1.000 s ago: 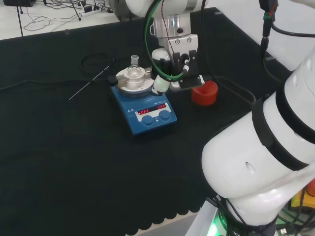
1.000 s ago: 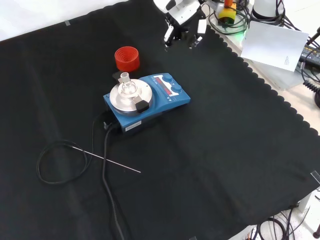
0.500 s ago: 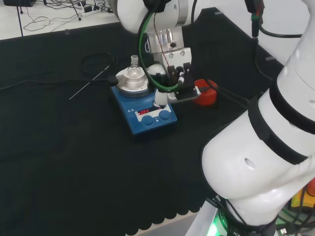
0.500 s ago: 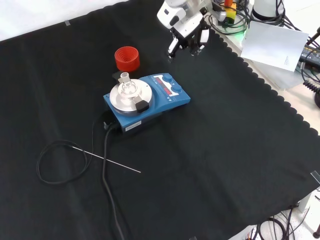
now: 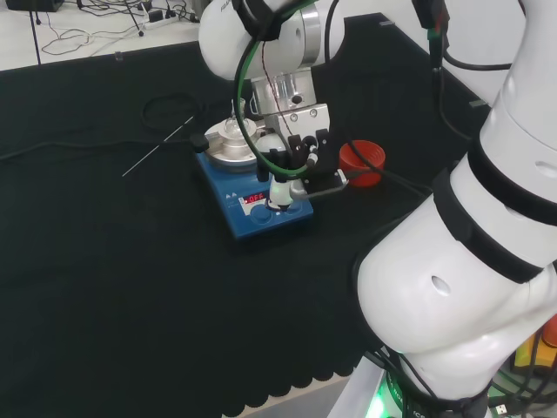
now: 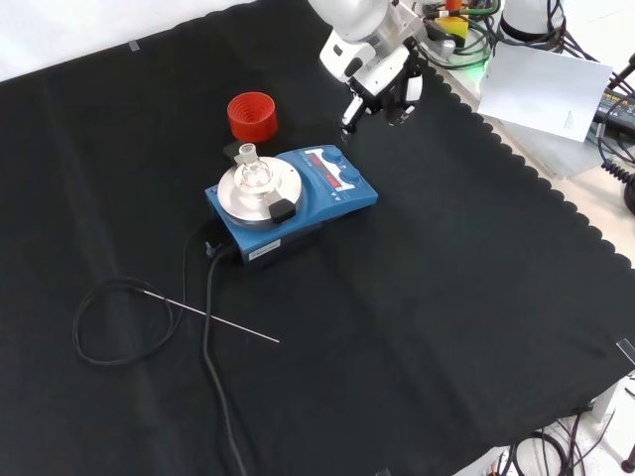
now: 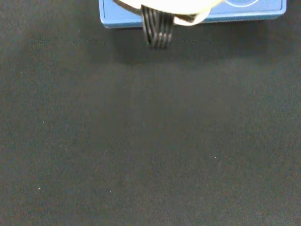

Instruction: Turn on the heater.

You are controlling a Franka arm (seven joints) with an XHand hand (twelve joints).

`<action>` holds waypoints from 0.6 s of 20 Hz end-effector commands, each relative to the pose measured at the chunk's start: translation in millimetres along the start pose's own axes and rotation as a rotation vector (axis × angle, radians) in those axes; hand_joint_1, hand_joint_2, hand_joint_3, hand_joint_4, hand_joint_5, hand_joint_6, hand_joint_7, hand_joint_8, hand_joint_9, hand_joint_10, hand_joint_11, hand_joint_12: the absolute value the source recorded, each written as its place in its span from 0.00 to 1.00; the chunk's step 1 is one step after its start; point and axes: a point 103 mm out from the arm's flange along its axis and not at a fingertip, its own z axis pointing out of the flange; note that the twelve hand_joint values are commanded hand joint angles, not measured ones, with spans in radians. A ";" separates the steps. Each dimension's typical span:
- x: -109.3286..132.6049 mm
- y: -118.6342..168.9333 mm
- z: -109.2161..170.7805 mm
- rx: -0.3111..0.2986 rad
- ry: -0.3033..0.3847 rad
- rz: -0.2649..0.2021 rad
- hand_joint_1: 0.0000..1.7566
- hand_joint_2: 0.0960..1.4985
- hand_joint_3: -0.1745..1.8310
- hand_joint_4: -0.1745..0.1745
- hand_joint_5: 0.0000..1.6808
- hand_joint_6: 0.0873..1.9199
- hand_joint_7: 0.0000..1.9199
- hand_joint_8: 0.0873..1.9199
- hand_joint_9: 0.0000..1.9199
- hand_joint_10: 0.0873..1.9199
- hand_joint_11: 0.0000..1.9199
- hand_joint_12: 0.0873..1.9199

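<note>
The heater is sitting mid-table, the red ring at its 3 o'clock in the head view. The hand is hovering over its front panel, fingers curled and holding nothing. Pressing or turning a knob is seemingly still pending.

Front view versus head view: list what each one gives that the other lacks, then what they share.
Front view: the black cable leaving the back of the heater, and bare cloth between the hand and the heater's panel. Head view: the display's lit red characters, the hand overlapping the panel, and the arm's big lower links. Both: heater, flask, red ring stand, thin probe.
</note>
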 end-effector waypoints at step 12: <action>-2.7 14.9 21.1 0.072 -0.004 0.002 0.79 0.44 0.55 0.32 0.16 0.28 0.80 0.68 0.86 0.63 0.81 0.66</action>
